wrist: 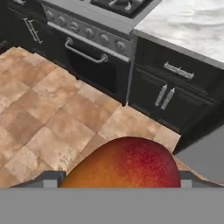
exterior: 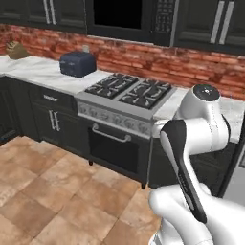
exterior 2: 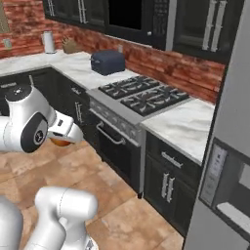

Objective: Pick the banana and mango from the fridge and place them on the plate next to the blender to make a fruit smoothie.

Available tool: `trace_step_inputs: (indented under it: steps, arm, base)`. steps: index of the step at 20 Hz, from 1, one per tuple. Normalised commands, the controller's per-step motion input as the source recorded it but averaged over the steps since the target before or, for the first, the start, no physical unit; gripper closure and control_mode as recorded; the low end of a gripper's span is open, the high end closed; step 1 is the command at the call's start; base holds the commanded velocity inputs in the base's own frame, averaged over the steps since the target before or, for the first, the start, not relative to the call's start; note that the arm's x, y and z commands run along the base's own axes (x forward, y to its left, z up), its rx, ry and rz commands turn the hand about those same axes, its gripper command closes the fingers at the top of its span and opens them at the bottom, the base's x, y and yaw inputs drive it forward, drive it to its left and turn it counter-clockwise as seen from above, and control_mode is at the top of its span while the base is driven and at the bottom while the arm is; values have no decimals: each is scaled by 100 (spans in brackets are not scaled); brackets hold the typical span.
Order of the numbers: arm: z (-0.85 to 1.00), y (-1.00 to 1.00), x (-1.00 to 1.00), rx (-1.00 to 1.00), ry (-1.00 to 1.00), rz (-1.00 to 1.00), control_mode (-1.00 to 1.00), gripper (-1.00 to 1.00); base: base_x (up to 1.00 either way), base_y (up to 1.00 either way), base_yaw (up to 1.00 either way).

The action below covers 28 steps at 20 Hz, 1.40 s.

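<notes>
In the hand view the orange-red mango (wrist: 124, 164) bulges up between my gripper's (wrist: 120, 183) two fingertips (wrist: 52, 178), held above the tiled floor. From the right base view, a sliver of the mango (exterior 2: 59, 142) peeks out under my hand, where the gripper (exterior 2: 61, 139) hangs low in front of the dark cabinets. The light-grey fridge (exterior 2: 227, 161) with its dispenser panel stands at the right, and its edge (exterior: 238, 182) also appears in the left base view. The banana, the plate and the blender are out of view.
A gas stove (exterior: 129, 91) with an oven door (wrist: 87, 61) below stands ahead. A marble counter (exterior 2: 183, 124) lies between stove and fridge, over dark drawers (wrist: 175, 83). A dark blue box (exterior: 77, 63) sits on the left counter. The tiled floor (wrist: 48, 118) is open.
</notes>
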Motion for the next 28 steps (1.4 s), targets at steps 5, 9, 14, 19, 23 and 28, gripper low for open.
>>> trace_step_inputs:
  steps: [5, 9, 14, 19, 23, 28]
  arm:
    - [0, 0, 0, 0, 0, 0, 100, 100]
    - [0, 0, 0, 0, 0, 0, 100, 100]
    - [0, 0, 0, 0, 0, 0, 100, 100]
    - [0, 0, 0, 0, 0, 0, 100, 100]
    - [0, 0, 0, 0, 0, 0, 100, 100]
    - [0, 0, 0, 0, 0, 0, 100, 100]
  base:
    - [0, 70, 84]
    - [5, 41, 90]
    - [39, 7, 88]
    - [76, -5, 84]
    - [53, -9, 91]
    - [21, -2, 100]
